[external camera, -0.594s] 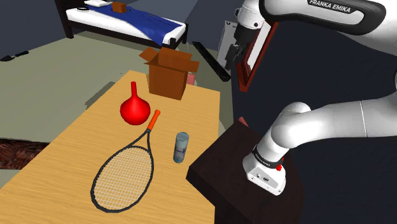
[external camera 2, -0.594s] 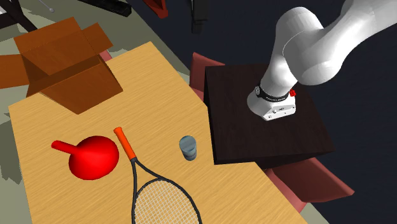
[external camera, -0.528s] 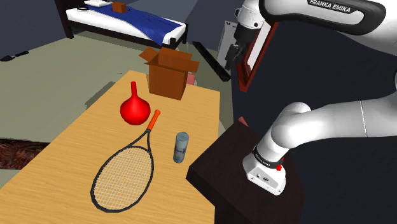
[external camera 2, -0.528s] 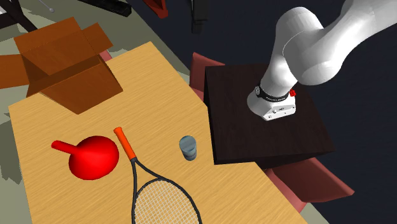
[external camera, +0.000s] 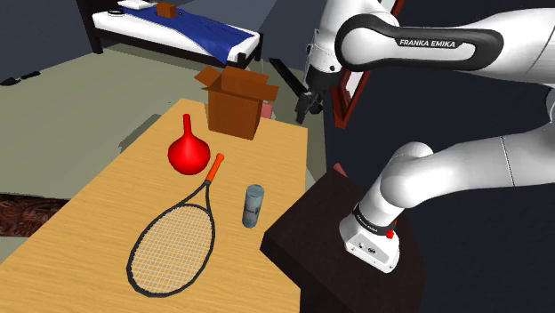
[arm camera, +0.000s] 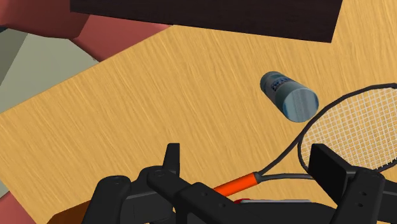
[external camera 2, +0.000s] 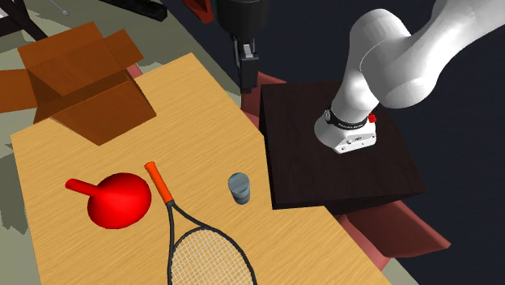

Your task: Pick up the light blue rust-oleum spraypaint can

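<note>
Standing on wooden table [external camera: 107, 191], light blue can [external camera: 253, 205], racket [external camera: 171, 244] beside, bed [external camera: 178, 31] beyond

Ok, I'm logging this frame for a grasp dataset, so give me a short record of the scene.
target: light blue spray can
pose: upright on the wooden table
nearest neighbour: racket, not touching the can
also on table: red vase, cardboard box
end effector: open, in the air, clear of the can
</note>
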Tool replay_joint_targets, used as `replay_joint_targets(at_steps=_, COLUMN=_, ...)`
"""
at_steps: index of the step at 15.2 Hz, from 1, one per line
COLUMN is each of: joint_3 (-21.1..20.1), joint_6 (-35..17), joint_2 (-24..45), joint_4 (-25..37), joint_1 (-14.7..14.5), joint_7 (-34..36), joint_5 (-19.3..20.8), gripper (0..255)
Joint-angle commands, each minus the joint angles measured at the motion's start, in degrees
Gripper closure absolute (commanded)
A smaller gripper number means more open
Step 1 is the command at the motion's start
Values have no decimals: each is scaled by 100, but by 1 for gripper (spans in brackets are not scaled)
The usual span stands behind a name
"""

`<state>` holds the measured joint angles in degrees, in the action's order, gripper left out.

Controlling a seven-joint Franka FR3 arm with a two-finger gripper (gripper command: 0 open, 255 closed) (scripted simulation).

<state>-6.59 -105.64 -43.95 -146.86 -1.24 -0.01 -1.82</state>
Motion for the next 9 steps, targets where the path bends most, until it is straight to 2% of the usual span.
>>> replay_joint_targets(at_steps=1, joint_3=-128, joint_6=-375, joint_2=151, joint_4=-237, joint_1=-74, joint_7=105, joint_5=-92, gripper=0)
replay_joint_targets(at_steps=9, joint_3=-686, joint_6=-1933, joint_2=1174, joint_4=-866, joint_1=-357, joint_7=531, joint_5=-419, gripper=0)
